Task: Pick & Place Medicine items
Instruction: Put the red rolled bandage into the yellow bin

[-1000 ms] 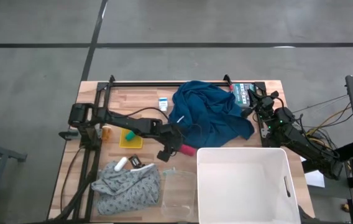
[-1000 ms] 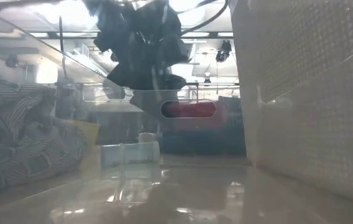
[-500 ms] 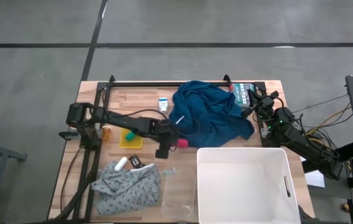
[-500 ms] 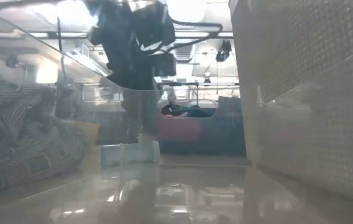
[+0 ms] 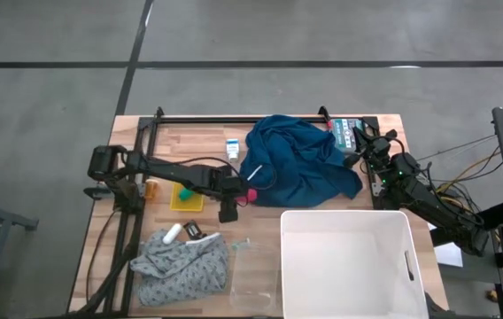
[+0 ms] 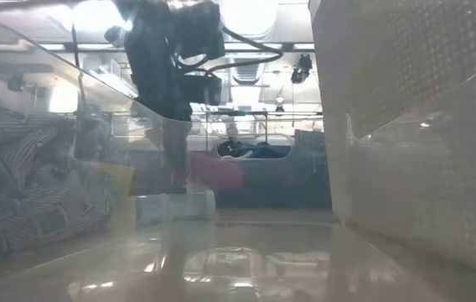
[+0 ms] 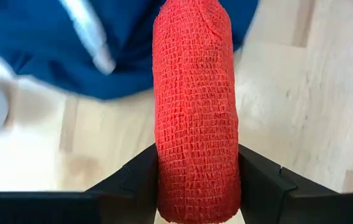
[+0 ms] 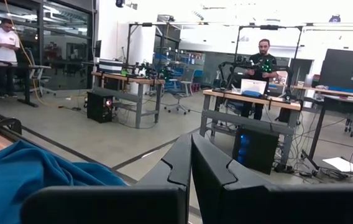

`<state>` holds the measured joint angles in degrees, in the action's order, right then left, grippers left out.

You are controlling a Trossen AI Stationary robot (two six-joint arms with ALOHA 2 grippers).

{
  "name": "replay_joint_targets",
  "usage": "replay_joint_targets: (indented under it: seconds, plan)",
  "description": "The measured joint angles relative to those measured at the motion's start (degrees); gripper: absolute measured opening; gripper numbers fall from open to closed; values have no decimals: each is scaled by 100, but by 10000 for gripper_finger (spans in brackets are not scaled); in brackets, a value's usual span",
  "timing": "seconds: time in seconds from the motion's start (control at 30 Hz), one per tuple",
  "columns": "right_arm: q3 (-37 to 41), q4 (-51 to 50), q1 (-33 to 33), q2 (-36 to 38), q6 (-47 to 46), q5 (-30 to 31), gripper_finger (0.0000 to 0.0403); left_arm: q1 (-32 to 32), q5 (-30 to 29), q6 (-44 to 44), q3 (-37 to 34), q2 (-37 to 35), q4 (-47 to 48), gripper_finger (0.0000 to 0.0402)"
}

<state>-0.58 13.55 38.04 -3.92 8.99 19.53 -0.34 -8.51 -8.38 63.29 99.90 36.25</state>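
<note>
Beside the blue cloth (image 5: 297, 168), our left fingers (image 7: 133, 186) pinch a red roll (image 7: 196, 112); we should lift gently, staying clear of folds.

One camera looks straight down on my whole wooden table (image 5: 189, 142). Another sits at tabletop level, facing the room. My left wrist camera looks closely down on the crumpled blue cloth (image 7: 52, 50), also seen from overhead at one o'clock (image 5: 296, 164).
</note>
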Motion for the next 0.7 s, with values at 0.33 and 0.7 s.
replay_joint_targets:
  seconds: [0.33,0.7]
  plan:
    - [0,-1,1,0,0,2,8,-369,-732,-991,-18,-463,698,175]
    - [0,0,-2,1,0,0,8,-747,-1179,-2153,-1188,-2007,646,175]
